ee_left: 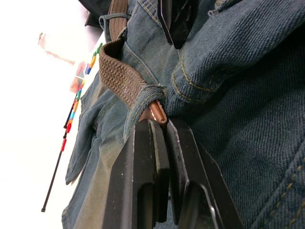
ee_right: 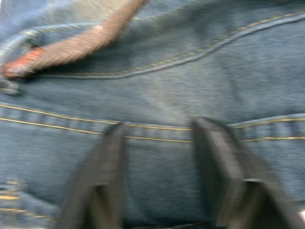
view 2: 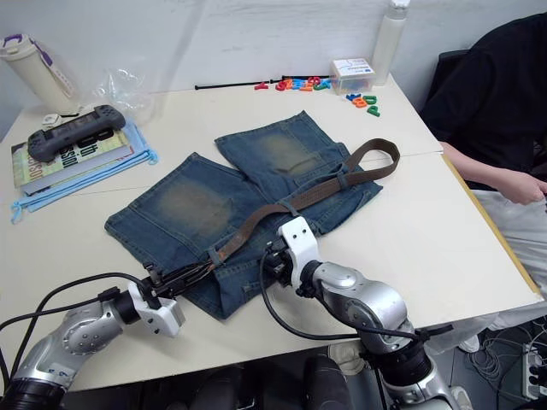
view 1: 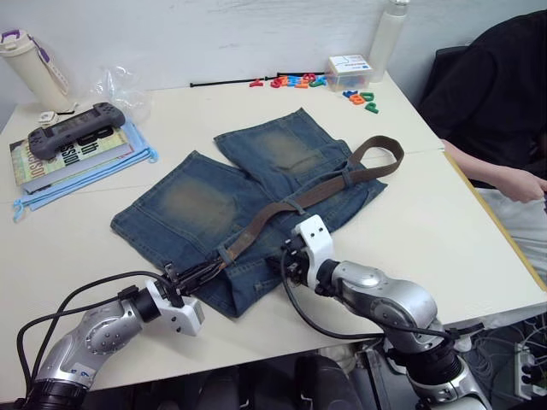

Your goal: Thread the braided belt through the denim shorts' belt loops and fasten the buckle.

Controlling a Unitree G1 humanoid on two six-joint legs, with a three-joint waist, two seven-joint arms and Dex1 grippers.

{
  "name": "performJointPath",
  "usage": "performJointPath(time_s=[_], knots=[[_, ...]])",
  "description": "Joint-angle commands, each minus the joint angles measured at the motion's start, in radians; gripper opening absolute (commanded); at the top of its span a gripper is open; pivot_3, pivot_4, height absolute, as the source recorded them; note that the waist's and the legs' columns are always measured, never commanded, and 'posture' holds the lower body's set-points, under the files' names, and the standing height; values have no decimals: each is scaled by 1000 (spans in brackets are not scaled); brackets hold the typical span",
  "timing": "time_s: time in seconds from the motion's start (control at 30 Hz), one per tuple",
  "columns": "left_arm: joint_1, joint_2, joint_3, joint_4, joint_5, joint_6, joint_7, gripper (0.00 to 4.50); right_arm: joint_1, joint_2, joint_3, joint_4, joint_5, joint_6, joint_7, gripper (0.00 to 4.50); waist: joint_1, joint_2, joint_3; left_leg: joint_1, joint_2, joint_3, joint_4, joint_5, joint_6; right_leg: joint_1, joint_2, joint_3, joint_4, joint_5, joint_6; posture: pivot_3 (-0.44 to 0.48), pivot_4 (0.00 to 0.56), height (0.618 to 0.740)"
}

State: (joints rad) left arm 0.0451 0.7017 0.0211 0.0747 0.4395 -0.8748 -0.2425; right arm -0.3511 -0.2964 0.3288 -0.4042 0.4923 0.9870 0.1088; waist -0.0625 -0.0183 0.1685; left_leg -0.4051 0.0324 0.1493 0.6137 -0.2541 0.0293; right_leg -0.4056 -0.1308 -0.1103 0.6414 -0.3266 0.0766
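The denim shorts (view 1: 197, 201) lie flat in the middle of the table with the waistband toward me. The braided belt (view 1: 282, 209) runs along the waistband under several belt loops, and its far end curls off the shorts at the right (view 1: 385, 152). I cannot make out the buckle. My left gripper (view 1: 208, 271) is at the waistband's left end, shut on the belt's brown tip (ee_left: 153, 112), which pokes out of a belt loop (ee_left: 143, 100). My right gripper (view 1: 289, 260) is open, fingers (ee_right: 107, 157) spread just above the denim near the waistband's middle.
A book with a game controller (view 1: 73, 128) on it lies at the back left beside a bottle (view 1: 30, 68). Plastic letters (view 1: 295, 82), a small box (view 1: 346, 73) and a thin black cable tie (view 1: 222, 83) lie along the back. A person (view 1: 500, 111) sits at the right.
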Motion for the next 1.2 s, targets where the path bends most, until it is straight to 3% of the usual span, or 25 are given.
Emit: performJointPath(time_s=[0.03,0.53,0.8,1.1,1.2], knots=[[45,30,7,-2,-2,6,-8,0,23,-14,51,83,-72,29,8,158,-1,-1,-1,0,0,0,0,0,0,0,0,0,0,0,0,0,150,717],[231,182,157,-29,-79,-34,-17,0,10,21,66,128,-164,31,47,67,-24,-4,-1,1,5,0,0,-1,-3,-1,1,-7,1,-1,-3,0,150,717],[198,166,130,-36,-69,-8,-16,0,8,32,69,135,-174,29,55,67,-21,-4,-1,1,5,0,0,-1,-4,-1,1,-7,1,-2,-3,0,150,717],[184,159,127,-9,-50,-13,0,3406,11,40,58,127,-187,37,61,0,10,-5,-3,1,5,0,0,-1,-4,-1,0,-8,1,-1,-5,0,150,717],[177,163,129,-5,-53,-14,-1,3406,14,45,56,126,-192,38,62,0,14,-6,-4,1,5,0,0,-1,-4,-1,0,-8,1,0,-5,0,150,717]])
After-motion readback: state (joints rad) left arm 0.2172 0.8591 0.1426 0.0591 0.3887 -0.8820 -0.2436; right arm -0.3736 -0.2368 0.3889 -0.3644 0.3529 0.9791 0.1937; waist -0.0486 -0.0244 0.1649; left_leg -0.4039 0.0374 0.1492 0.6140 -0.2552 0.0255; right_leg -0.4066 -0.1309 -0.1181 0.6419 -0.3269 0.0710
